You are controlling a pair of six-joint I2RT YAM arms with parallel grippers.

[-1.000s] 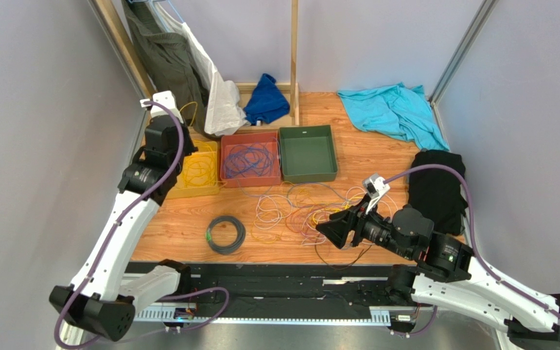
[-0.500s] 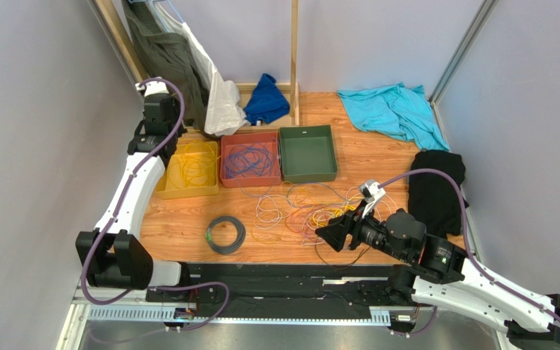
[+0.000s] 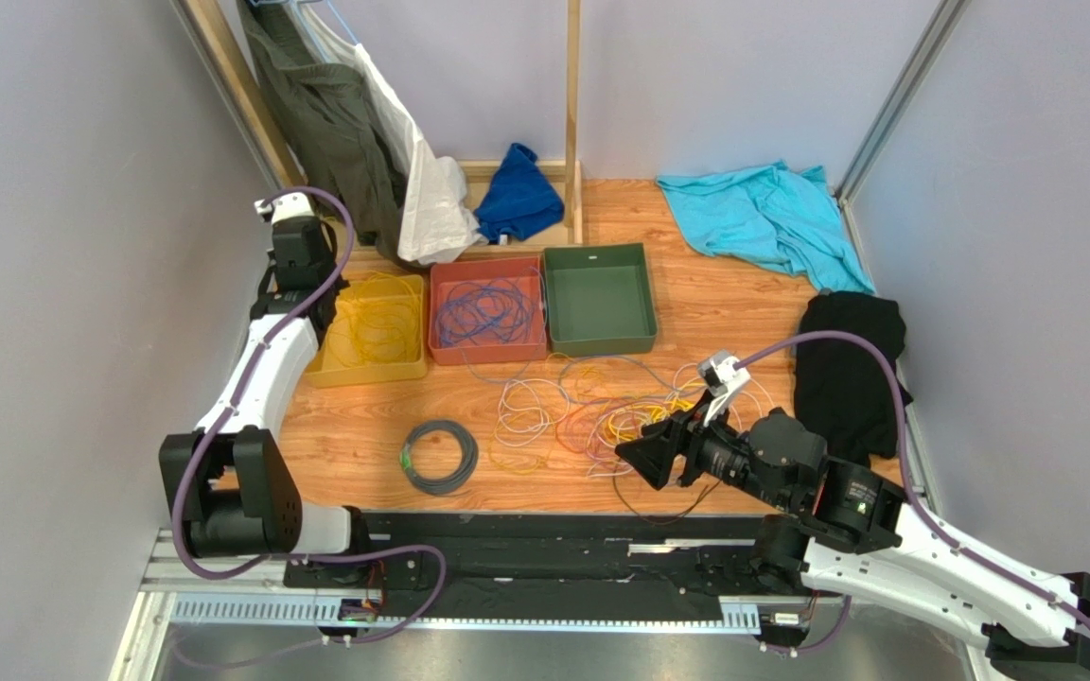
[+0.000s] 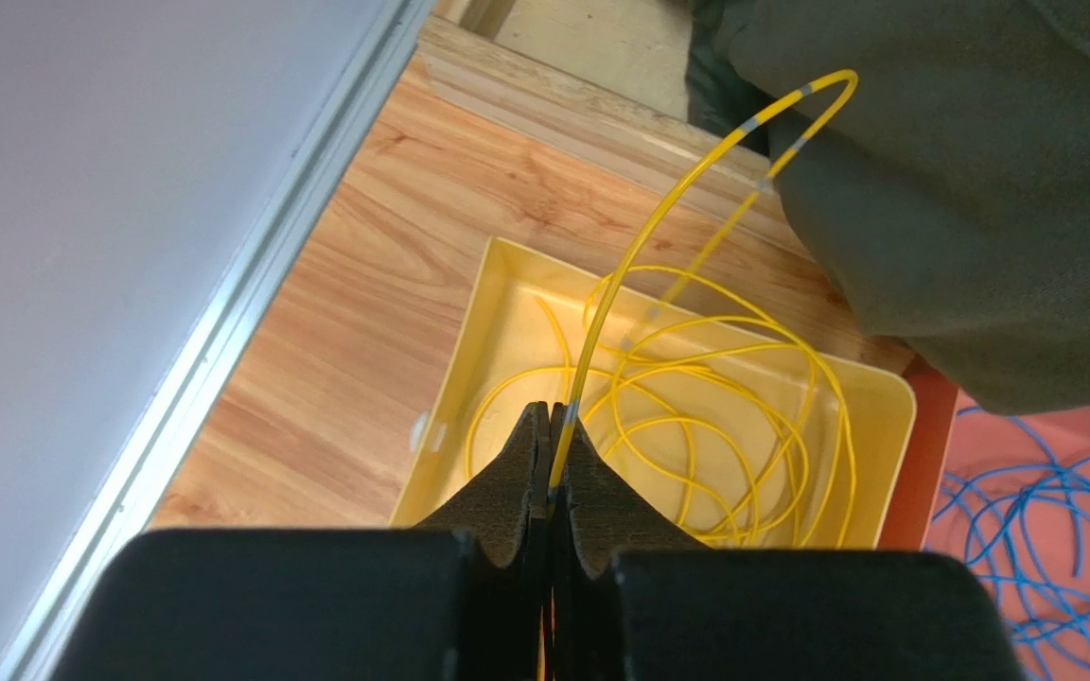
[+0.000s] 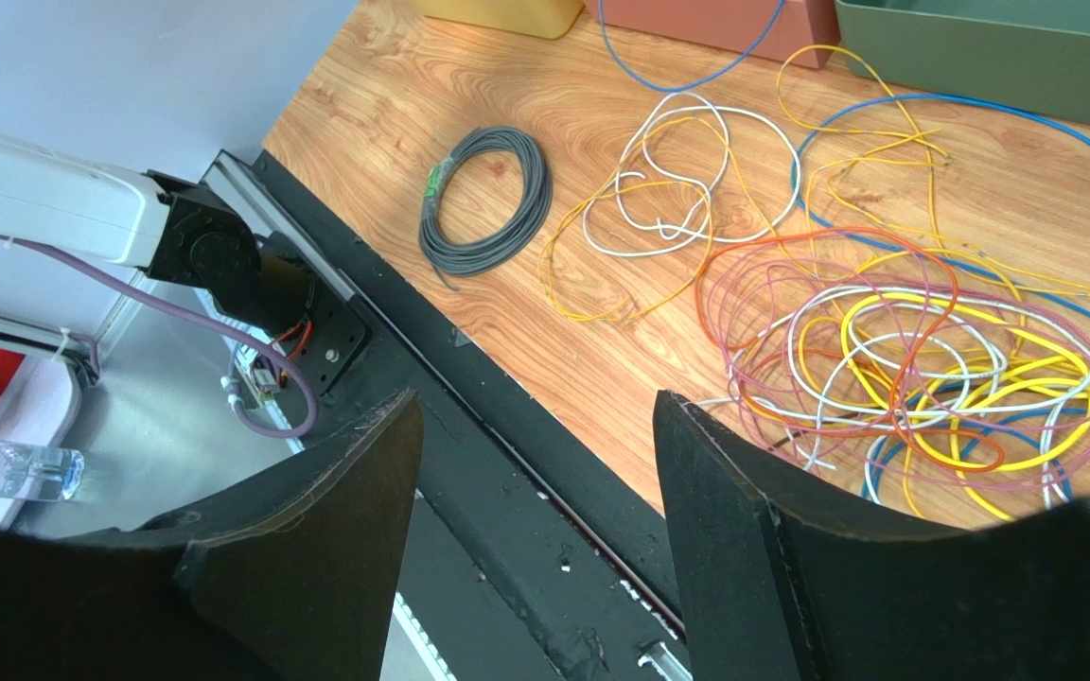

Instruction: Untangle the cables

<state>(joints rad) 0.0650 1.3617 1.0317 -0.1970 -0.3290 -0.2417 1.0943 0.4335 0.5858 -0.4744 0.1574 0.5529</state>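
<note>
The main risk sits with the left fingers [image 4: 530,454], which are pinched shut on a yellow cable [image 4: 650,234] above the yellow tray [image 4: 466,327]. The strand looks stiff and springy, and it arches up towards the dark green garment [image 4: 963,185]. I judge that on release it could snag on the cloth or spring back over the tray wall, and a careless tug could drag out the yellow loops already coiled inside. The right fingers [image 5: 736,483] are spread wide, holding nothing, above the near edge of the bench [image 5: 409,85]. The tangle [image 5: 906,341] beside them is a heap of interlaced yellow, orange, white and blue loops, so grabbing several strands would likely tighten it. A grey coil [image 5: 487,192] with a green tag lies apart, and blue cables [image 3: 484,308] lie in the red tray [image 3: 436,315].
</note>
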